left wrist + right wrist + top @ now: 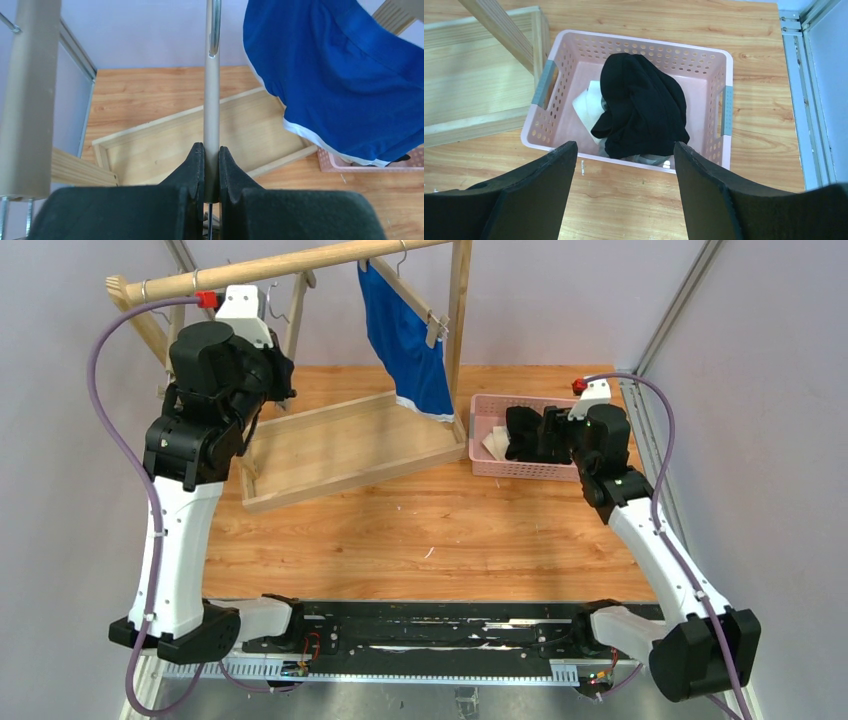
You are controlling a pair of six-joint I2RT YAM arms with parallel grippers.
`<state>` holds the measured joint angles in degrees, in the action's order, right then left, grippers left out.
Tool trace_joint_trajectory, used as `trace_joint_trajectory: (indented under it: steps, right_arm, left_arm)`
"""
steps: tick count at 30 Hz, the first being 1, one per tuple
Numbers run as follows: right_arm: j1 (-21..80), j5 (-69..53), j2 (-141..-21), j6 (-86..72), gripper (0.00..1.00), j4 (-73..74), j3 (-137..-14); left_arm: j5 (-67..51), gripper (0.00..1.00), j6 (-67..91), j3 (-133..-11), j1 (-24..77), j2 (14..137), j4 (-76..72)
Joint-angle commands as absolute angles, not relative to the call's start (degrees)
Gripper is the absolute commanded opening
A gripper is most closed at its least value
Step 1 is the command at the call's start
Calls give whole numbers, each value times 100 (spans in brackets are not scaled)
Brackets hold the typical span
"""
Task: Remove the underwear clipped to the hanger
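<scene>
The bright blue underwear [410, 340] hangs by a clip [435, 332] from a wooden hanger [400, 285] on the rack's rail; it also shows in the left wrist view [340, 75]. My left gripper [211, 150] is shut on the beige bar of an empty hanger [211, 100], left of the blue underwear. My right gripper [624, 150] is open and empty, above the near rim of the pink basket [719, 75]. In the basket lie the black underwear [644, 105] on top and grey underwear with a whitish band [589, 107] beneath.
The wooden rack has a top rail [280, 268], an upright post [460, 330] and a flat base frame [340, 450] on the wooden table. The basket [490, 405] stands right of the base frame. Grey walls and metal rails close both sides.
</scene>
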<state>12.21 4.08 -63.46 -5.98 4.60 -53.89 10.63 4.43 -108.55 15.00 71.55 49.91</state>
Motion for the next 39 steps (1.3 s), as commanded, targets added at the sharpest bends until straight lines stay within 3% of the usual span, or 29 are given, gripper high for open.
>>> trace_joint_trajectory:
  steps: [1,13,28,30,32,33,39]
  right_arm:
    - [1217,167,-6110,-791,72,442,-5236]
    - [1257,6,-6231,-743,72,322,-4987]
    - [1374,-209,-6395,-782,70,93,-4689]
    - [1394,-219,-6411,-782,70,89,-4693]
    - [1419,-228,-6416,-761,70,90,-4706]
    - [1428,-235,-6426,-752,70,95,-4705]
    - [1523,-325,-6447,-719,68,108,-4700]
  left_arm:
    - [1098,0,325,-11221,1410,7093,4830]
    - [1208,0,173,-12044,1120,7655,4989]
    - [205,0,535,-12279,426,8426,4851]
    - [194,11,561,-12134,418,8394,4821]
    - [140,35,577,-11935,413,8256,4709]
    - [139,40,583,-11832,414,8168,4635]
    - [425,59,398,-11831,413,7721,4502]
